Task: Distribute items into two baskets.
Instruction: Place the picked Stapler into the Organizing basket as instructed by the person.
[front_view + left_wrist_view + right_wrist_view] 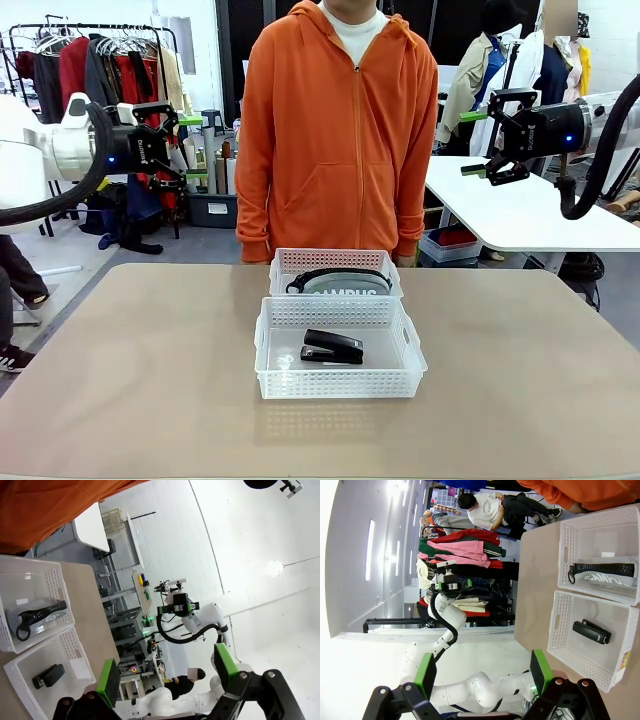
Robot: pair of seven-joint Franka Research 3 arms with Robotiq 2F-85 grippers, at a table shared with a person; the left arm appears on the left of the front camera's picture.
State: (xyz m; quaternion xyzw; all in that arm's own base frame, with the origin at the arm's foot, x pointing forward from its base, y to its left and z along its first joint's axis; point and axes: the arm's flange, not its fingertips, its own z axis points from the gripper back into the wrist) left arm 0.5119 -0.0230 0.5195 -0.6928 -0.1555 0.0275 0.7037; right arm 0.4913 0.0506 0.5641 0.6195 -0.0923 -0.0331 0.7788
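Stapler point(332, 347) lies in the near basket point(338, 386), pouch point(340, 281) in the far basket point(335, 260); left tool point(190, 146) and right tool point(474, 143) gape empty.

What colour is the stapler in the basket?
Black; the stapler shows best in the front view.

Bright, even overhead light; wrist views glare white (edges warped).

The left gripper point(167, 672) gapes empty above two baskets point(75, 655), holding stapler point(48, 675) and pouch point(40, 617).
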